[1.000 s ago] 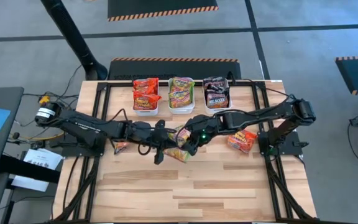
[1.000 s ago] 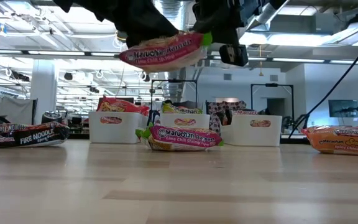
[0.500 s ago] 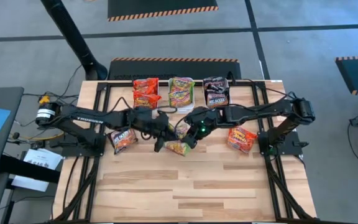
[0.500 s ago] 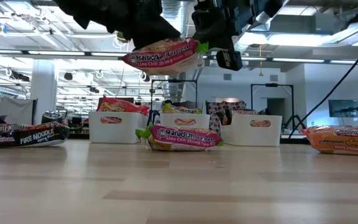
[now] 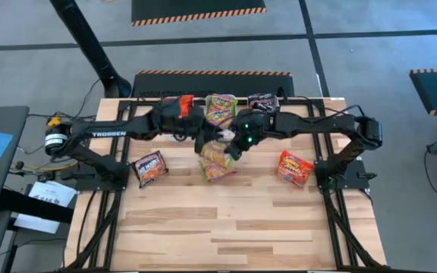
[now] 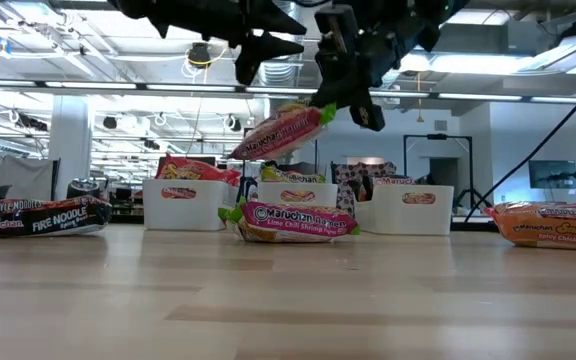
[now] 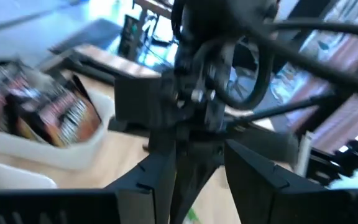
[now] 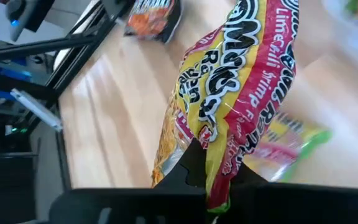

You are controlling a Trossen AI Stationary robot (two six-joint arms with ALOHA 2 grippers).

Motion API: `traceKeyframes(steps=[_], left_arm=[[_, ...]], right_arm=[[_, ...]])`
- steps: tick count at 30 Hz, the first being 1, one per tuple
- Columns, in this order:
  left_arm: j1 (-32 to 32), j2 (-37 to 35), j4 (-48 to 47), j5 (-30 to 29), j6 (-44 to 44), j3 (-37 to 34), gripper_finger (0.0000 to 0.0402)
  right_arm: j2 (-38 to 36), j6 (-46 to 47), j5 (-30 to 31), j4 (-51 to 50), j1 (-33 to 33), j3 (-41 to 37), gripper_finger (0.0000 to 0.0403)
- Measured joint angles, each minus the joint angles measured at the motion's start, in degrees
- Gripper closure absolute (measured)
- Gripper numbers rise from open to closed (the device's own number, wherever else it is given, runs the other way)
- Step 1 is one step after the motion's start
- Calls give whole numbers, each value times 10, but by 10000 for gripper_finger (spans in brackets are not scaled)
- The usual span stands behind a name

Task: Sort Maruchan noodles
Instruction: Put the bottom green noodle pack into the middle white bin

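Note:
A lime-chili Maruchan noodles packet (image 6: 280, 133), yellow-green and pink, hangs tilted in the air with my right gripper (image 6: 332, 104) shut on it, above the table's middle (image 5: 217, 150). My left gripper (image 6: 271, 50) stands open just to its left and higher, touching nothing. A second lime packet (image 6: 293, 222) lies flat on the table below. A dark-red packet (image 5: 149, 167) lies at the left and an orange one (image 5: 294, 167) at the right. My right gripper pinches the packet's sealed end (image 8: 220, 173) between its two fingers, which come slanting down from the table's right. The packet hangs clear of the table, and its free end (image 6: 243, 153) slopes down toward the table's left.
Three white bins stand in a row at the far edge: red packets (image 6: 181, 203), lime packets (image 5: 221, 108), black packets (image 7: 39, 115). Both arms cross over the bins' near side. The near half of the table (image 5: 226, 227) is bare wood.
My left gripper has opened and let go of the lime packet, then risen and swung toward the far edge. My right gripper has shut on the packet's end and carried it toward the far bins. The packet, level before, now droops at its left end.

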Motion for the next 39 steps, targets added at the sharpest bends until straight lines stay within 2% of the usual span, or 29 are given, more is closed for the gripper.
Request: traceKeyframes(steps=[8,10,15,21,27,33,36,39], left_arm=[[48,0,-10,0,33,28,277],[55,0,-14,0,34,28,277],[66,0,-28,-4,34,28,277],[76,0,-40,-4,34,28,277],[82,0,-40,-8,34,28,277],[82,0,-41,-20,34,28,277],[82,0,-49,-21,48,28,277],[82,0,-53,-23,61,28,277]], right_arm=[[0,-131,-26,3,-90,0,393],[0,-197,-30,3,-110,0,392],[0,-435,-30,1,-146,0,391],[0,-587,-29,-10,-173,0,391],[2,-743,-3,-6,-179,0,390],[39,-792,20,2,-173,8,390],[63,-791,63,4,-165,27,390],[81,-771,79,-5,-163,54,390]])
